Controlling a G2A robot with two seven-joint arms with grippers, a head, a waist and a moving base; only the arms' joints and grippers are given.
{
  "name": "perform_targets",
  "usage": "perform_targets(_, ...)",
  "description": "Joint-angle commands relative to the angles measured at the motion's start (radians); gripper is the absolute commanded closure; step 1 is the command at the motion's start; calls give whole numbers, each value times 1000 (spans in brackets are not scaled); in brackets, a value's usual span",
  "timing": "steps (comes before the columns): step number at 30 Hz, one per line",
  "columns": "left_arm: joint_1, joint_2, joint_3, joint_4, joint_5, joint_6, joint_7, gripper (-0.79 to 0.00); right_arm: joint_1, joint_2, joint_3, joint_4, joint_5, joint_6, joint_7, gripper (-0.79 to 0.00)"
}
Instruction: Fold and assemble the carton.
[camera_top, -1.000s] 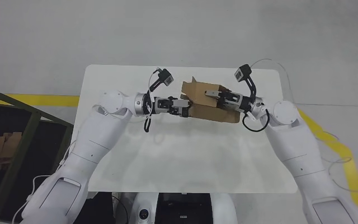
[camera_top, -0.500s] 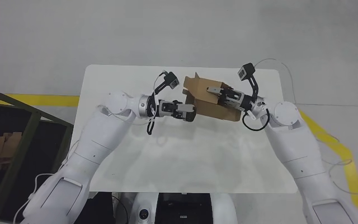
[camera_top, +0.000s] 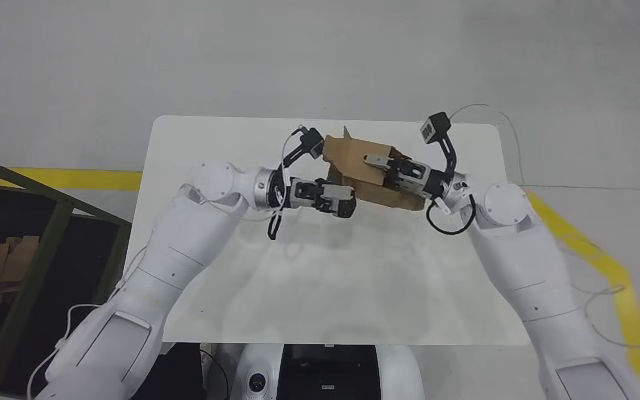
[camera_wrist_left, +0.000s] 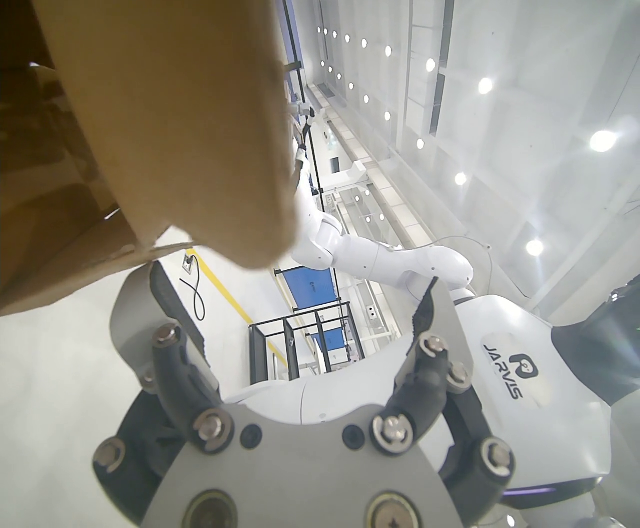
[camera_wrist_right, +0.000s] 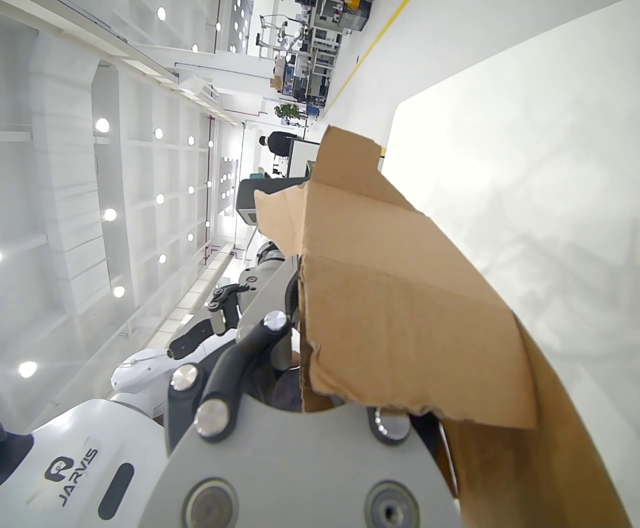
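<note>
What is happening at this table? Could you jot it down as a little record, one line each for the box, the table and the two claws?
carton: brown cardboard, half-formed, flaps loose, over the table's far side
table: white
right gripper: shut on the carton's upper edge
left gripper: open, at the carton's other end, not gripping it

You have the left arm (camera_top: 170, 260) stretched forward and bent inward at the elbow, its forearm running toward the right arm (camera_top: 520, 260). The left wrist (camera_top: 290, 190) lies roughly level, and the left jaws stand wide apart with nothing between them. Your right arm mirrors it: elbow out, forearm turned inward, right wrist (camera_top: 430, 182) pointing at the left one. The two wrists are near each other, not touching.
</note>
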Motion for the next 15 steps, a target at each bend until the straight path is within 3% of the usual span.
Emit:
perform_targets(1, -4, -2, 1, 8, 0, -3, 5, -785, -1, -1, -3, 0, -1, 1, -4, 0)
perform_targets(15, -4, -1, -18, 21, 6, -14, 18, -785, -14, -6, -3, -6, -13, 23, -38, 0)
